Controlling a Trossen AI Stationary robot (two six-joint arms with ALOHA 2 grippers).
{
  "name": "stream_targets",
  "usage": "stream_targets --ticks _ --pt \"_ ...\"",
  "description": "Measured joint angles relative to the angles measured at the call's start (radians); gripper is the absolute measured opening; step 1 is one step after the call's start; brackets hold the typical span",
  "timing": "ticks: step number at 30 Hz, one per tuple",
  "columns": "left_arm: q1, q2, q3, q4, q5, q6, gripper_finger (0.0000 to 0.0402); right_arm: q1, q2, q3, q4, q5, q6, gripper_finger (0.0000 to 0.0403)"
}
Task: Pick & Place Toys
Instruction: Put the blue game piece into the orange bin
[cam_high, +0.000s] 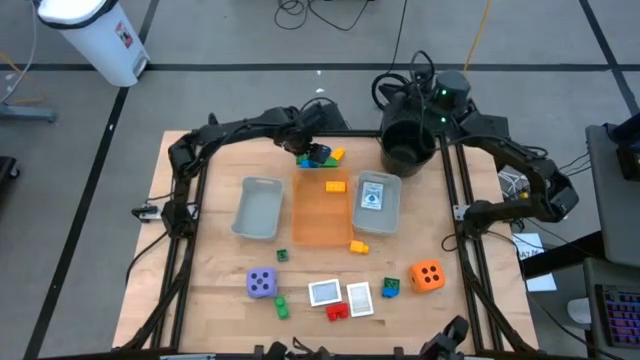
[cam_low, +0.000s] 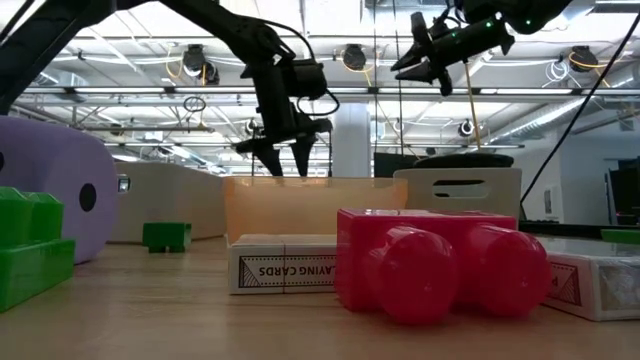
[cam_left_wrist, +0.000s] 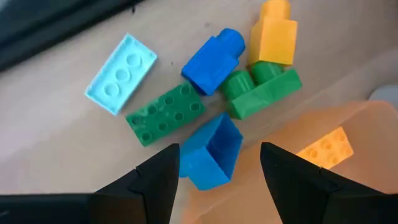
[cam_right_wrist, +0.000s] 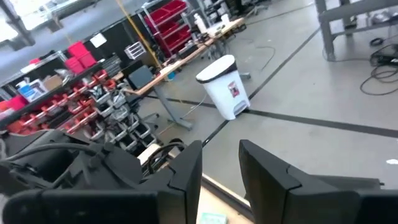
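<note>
From above, my left claw (cam_high: 313, 150) hangs over the brick cluster (cam_high: 322, 156) just beyond the orange tray (cam_high: 322, 215); my right claw (cam_high: 432, 97) waits above the black bucket (cam_high: 407, 146), part-closed, holding nothing. My left wrist view shows the fingers (cam_left_wrist: 155, 180) spread, straddling a blue brick (cam_left_wrist: 211, 152) to grab it.

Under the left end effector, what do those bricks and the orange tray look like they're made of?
The blue brick and green brick look like hard moulded plastic: crisp studs, uniform colour, slight sheen. The orange tray seems thin translucent plastic, since a yellow brick glows through its wall. The table looks like pale wood, with faint grain.
</note>
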Motion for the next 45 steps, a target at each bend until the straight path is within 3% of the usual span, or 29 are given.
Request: stream_targets --ticks 7,16,36,40,45 --pt "0.0 0.039 0.0 -0.009 0.013 -0.118 0.0227 -0.041 0.0 0.0 -0.036 -0.04 -0.007 0.01" --pt "-0.002 0.051 -0.002 -0.08 -0.033 -0.134 0.0227 -0.044 0.0 0.0 -0.061 -0.066 -0.054 0.01" --pt "0.014 0.089 -0.002 -0.161 0.001 -0.099 0.0226 -0.044 0.0 0.0 -0.061 -0.066 -0.054 0.01" --pt "0.016 0.089 -0.002 -0.167 0.01 -0.075 0.0203 -0.044 0.0 0.0 -0.061 -0.065 -0.054 0.01" --pt "0.016 0.089 -0.002 -0.167 0.011 -0.06 0.0143 -0.044 0.0 0.0 -0.061 -0.065 -0.054 0.01"
